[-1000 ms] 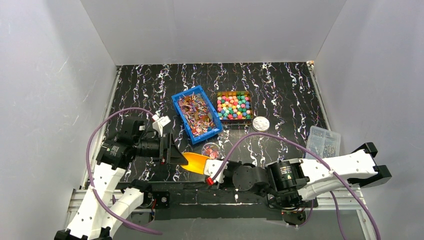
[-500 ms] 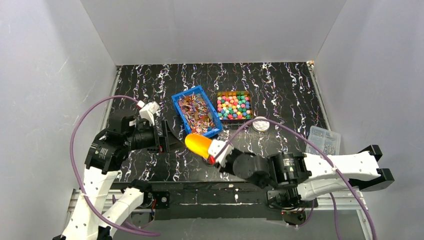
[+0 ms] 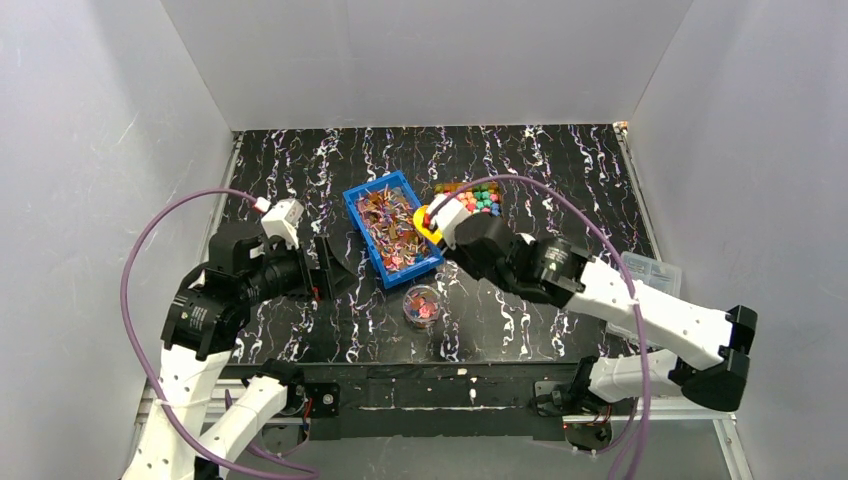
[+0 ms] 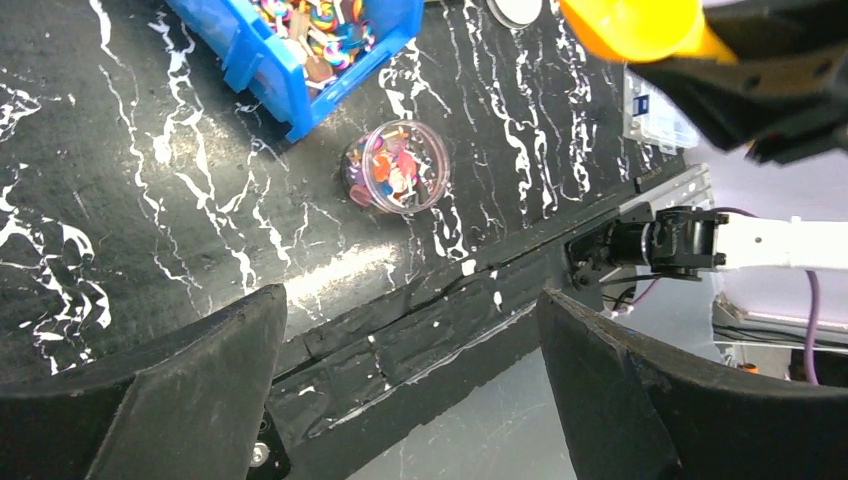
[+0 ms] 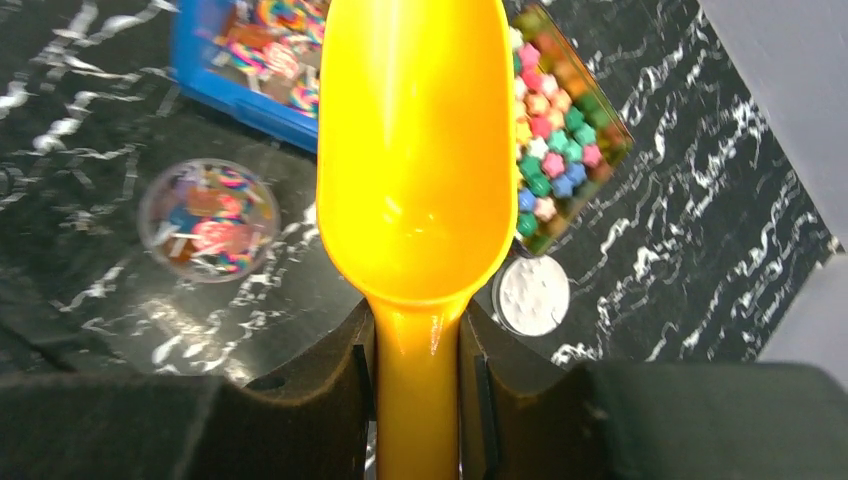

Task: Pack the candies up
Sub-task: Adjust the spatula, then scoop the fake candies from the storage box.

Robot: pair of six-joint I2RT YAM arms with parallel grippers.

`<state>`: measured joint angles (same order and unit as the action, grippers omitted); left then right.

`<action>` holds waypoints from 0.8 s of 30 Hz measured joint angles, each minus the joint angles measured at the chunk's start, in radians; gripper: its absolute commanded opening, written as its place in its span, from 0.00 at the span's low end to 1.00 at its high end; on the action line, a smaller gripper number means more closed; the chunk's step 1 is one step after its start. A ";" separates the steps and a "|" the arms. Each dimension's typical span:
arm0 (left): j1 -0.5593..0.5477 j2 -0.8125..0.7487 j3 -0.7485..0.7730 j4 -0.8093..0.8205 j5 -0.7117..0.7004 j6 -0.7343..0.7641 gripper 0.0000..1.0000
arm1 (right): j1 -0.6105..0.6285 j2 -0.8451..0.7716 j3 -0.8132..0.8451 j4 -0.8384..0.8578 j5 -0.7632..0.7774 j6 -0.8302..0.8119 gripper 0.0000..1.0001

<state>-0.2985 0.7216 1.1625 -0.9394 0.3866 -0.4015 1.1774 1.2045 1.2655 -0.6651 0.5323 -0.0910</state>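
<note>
The candies (image 3: 487, 198) fill a clear tray at the back centre and are partly hidden by my right arm. They also show in the right wrist view (image 5: 555, 135). My right gripper (image 3: 446, 226) (image 5: 417, 330) is shut on the handle of an orange scoop (image 5: 415, 150). It holds the empty scoop (image 3: 429, 222) in the air between the blue bin and the candy tray. A small round clear cup (image 3: 422, 303) (image 4: 397, 180) (image 5: 208, 220) with a few colourful sweets stands near the front. My left gripper (image 3: 330, 272) (image 4: 408, 300) is open and empty, left of the cup.
A blue bin (image 3: 392, 228) (image 4: 300, 50) of wrapped sweets sits left of the candy tray. A white round lid (image 5: 531, 295) lies on the table right of the cup. A clear box (image 3: 652, 270) (image 4: 655, 110) sits at the right edge. White walls enclose the table.
My right arm has swung the scoop from near the cup back toward the candy tray. The cup is uncovered again. My left gripper has drawn back slightly to the left.
</note>
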 measured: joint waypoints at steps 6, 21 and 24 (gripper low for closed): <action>0.000 -0.021 -0.097 0.024 -0.028 0.010 0.98 | -0.193 0.097 0.052 -0.072 -0.080 -0.055 0.01; 0.000 -0.089 -0.278 0.104 -0.037 0.016 0.98 | -0.463 0.475 0.309 -0.306 -0.123 -0.203 0.01; 0.000 -0.085 -0.280 0.135 -0.023 0.017 0.98 | -0.482 0.516 0.318 -0.341 -0.121 -0.226 0.01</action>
<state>-0.2981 0.6361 0.8825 -0.8040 0.3637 -0.3843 0.6956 1.7203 1.5833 -1.0058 0.4118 -0.3172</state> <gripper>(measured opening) 0.983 0.359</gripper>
